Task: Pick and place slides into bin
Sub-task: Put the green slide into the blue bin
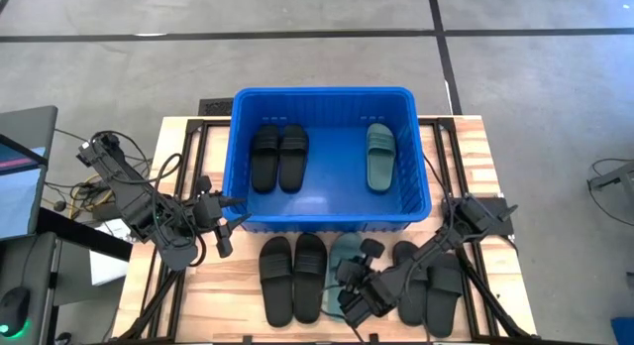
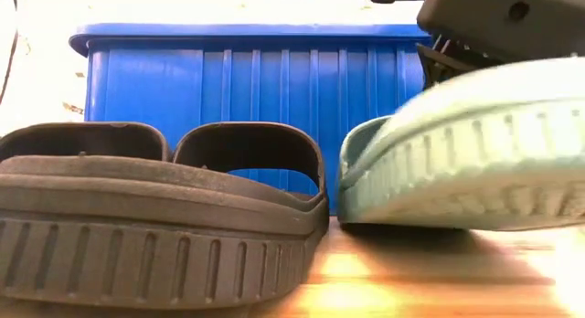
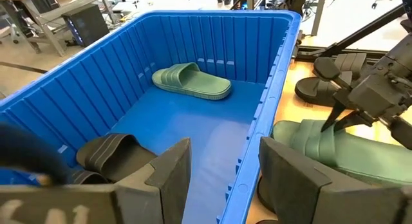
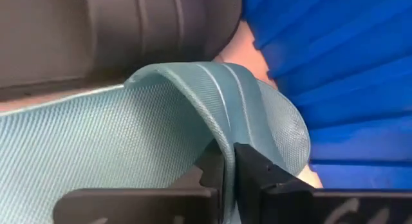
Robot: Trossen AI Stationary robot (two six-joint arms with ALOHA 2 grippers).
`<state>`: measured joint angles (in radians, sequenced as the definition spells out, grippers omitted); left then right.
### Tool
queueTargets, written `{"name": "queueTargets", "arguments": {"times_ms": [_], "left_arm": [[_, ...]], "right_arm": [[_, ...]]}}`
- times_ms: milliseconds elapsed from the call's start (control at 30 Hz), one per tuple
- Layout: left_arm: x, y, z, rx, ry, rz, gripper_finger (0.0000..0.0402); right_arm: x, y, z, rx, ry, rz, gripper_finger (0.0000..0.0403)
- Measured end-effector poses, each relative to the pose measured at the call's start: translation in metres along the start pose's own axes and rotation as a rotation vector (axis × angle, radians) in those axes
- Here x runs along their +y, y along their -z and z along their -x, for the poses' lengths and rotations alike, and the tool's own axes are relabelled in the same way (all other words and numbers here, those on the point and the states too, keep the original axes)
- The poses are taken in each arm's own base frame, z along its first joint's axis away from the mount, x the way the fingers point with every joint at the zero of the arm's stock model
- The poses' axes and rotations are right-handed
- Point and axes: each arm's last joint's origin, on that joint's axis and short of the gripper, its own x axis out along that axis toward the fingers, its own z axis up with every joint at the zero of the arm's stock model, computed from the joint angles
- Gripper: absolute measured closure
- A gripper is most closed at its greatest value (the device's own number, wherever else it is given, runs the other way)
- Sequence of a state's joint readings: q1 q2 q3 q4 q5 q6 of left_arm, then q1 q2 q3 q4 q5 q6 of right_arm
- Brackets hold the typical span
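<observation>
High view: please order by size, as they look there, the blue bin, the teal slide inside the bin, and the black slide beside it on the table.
1. blue bin, by far the largest.
2. and 3. black slide on the table, then teal slide in the bin: the black one looks longer.

Low view backlit with glare above the bin (image 2: 247, 71); foreground blurred.

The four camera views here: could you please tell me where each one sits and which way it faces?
High view: overhead, straight down on the bin, both arms, left gripper open beside it.
Low view: table height, level across black slides to the bin wall; a dark piece of the robot at top right.
Left wrist view: looks into the bin past its own fingers.
Right wrist view: right gripper pinching the teal slide.
Shared: all show that teal slide and the bin.
</observation>
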<state>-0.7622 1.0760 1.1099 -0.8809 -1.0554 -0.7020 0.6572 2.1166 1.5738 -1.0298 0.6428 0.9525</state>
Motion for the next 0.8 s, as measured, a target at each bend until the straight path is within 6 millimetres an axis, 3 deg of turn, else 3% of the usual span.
{"name": "queueTargets", "arguments": {"times_ms": [133, 333, 800], "left_arm": [[0.0, 0.0, 0.0, 0.002, -0.002, -0.004, 0.023], [0.0, 0.0, 0.0, 0.001, -0.002, -0.012, 0.023], [0.001, 0.001, 0.0, 0.007, -0.01, -0.085, 0.023]], "right_arm": [[0.004, 0.004, 0.005, -0.008, -0.022, -0.023, 0.0388], [0.009, 0.003, 0.029, -0.038, -0.089, -0.04, 0.0396], [0.01, -0.028, 0.108, -0.12, -0.253, -0.088, 0.04]]}}
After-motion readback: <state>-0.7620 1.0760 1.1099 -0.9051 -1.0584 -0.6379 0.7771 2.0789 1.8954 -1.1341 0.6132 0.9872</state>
